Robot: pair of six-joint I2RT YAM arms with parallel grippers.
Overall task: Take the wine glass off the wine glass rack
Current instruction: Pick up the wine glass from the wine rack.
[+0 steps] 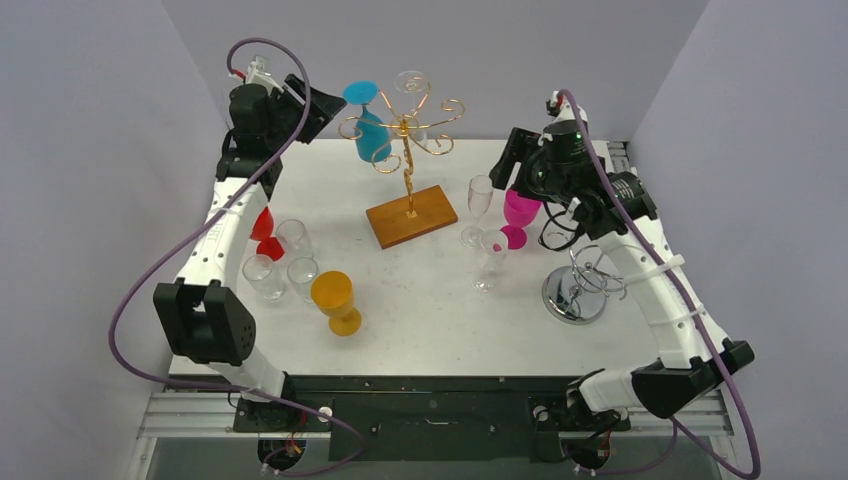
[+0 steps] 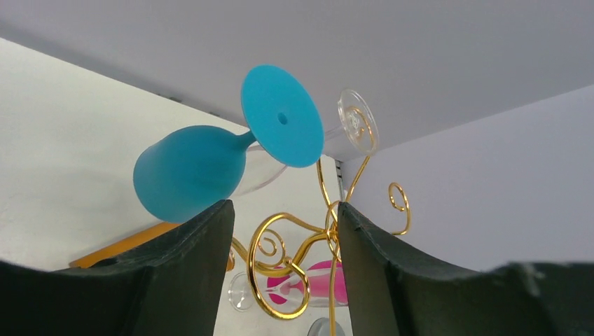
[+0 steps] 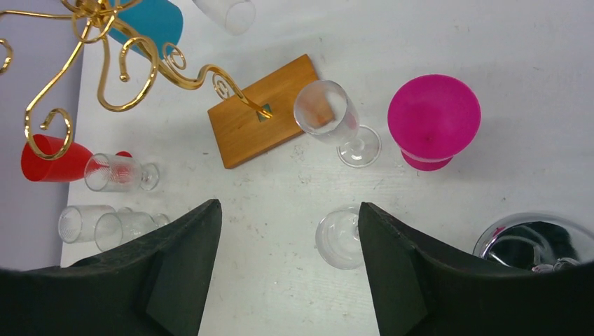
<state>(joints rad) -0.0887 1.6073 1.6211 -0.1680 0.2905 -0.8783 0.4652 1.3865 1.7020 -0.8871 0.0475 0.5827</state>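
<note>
The gold wine glass rack stands on its brown wooden base at the table's back middle. A blue wine glass hangs upside down on its left arm. A clear glass with its foot on top hangs behind it. My left gripper is open and empty, raised just left of the blue glass. In the left wrist view my left gripper looks across at the blue glass, above and left of the fingertips, and at the gold curls. My right gripper is open and empty, high above the table.
A chrome stand on a round silver base stands at the right. A pink glass and two clear glasses stand right of the wooden base. An orange glass, a red glass and three clear glasses are at the left.
</note>
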